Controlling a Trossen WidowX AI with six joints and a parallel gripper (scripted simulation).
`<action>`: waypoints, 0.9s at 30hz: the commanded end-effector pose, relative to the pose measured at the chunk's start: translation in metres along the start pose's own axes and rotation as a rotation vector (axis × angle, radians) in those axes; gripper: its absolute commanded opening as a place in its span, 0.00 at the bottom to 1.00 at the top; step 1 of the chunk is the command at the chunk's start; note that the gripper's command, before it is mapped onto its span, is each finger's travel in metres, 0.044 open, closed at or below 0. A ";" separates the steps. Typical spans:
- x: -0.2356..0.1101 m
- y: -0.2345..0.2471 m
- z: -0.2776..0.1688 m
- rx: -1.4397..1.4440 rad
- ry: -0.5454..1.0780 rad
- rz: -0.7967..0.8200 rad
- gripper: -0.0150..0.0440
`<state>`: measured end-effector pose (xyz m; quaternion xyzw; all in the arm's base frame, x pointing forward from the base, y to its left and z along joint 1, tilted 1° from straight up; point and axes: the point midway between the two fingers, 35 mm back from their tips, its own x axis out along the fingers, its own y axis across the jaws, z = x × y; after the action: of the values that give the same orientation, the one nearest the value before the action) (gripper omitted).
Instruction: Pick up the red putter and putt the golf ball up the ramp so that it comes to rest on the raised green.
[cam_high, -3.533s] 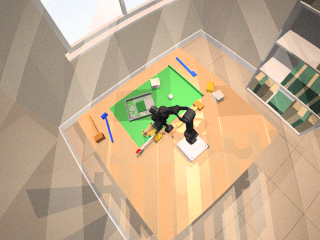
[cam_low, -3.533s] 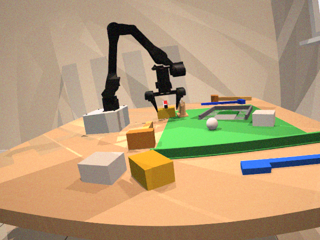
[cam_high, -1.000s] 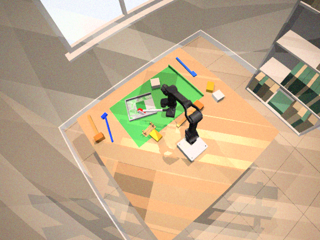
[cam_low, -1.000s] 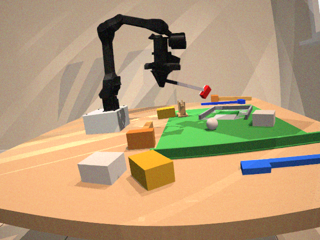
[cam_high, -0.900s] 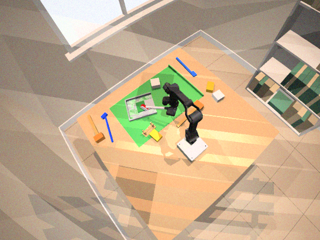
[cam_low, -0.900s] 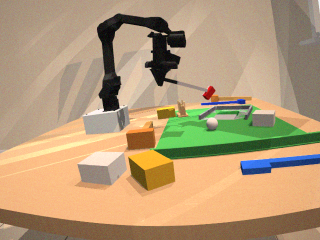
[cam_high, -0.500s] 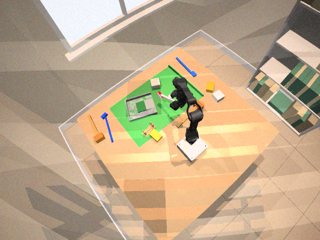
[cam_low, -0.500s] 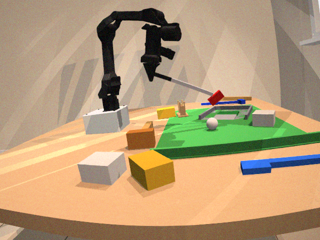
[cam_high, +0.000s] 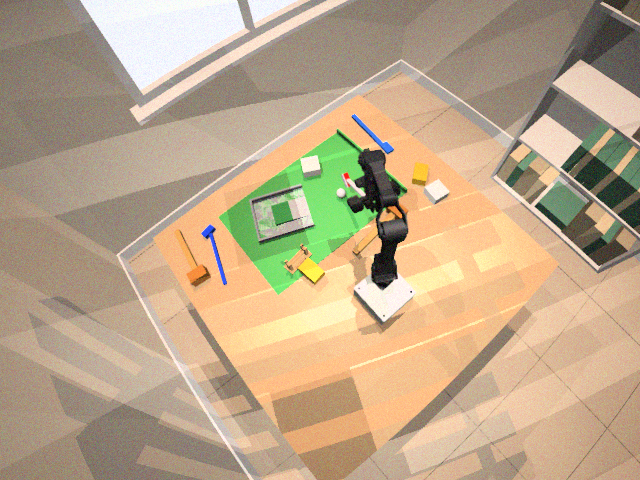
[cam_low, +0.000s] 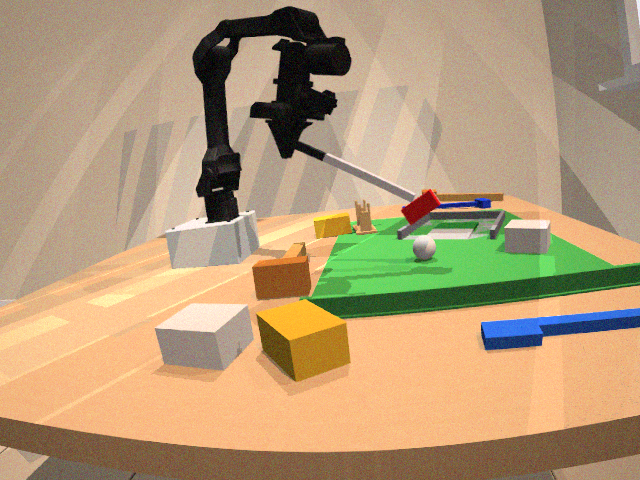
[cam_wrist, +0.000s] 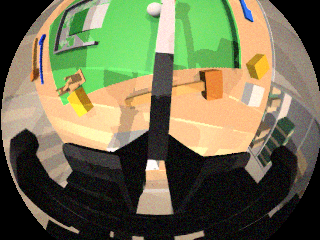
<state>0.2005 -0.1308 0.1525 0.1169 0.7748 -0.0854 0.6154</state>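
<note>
Putter (cam_low: 361, 173) is pinched at its dark grip by my hand (cam_low: 287, 147), red head (cam_low: 421, 206) hanging tilted above the golf ball (cam_low: 424, 246) on the worktop's green mat (cam_low: 465, 273). I worry a tilted face could send the ball sideways toward the white block (cam_low: 527, 236), missing the raised green (cam_high: 282, 212).

Arm (cam_low: 214, 103) upright from base, elbow high, wrist bent down; gripper (cam_low: 287, 147) clamped tight on putter shaft (cam_low: 361, 175), pointing down-right.
</note>
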 end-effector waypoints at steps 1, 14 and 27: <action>0.010 -0.001 0.003 0.047 0.006 0.003 0.25; 0.038 -0.002 0.010 0.135 0.016 0.008 0.25; 0.058 -0.002 0.015 0.135 0.016 0.008 0.25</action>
<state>0.2001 -0.1325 0.0968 0.1593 0.7734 -0.1322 0.5992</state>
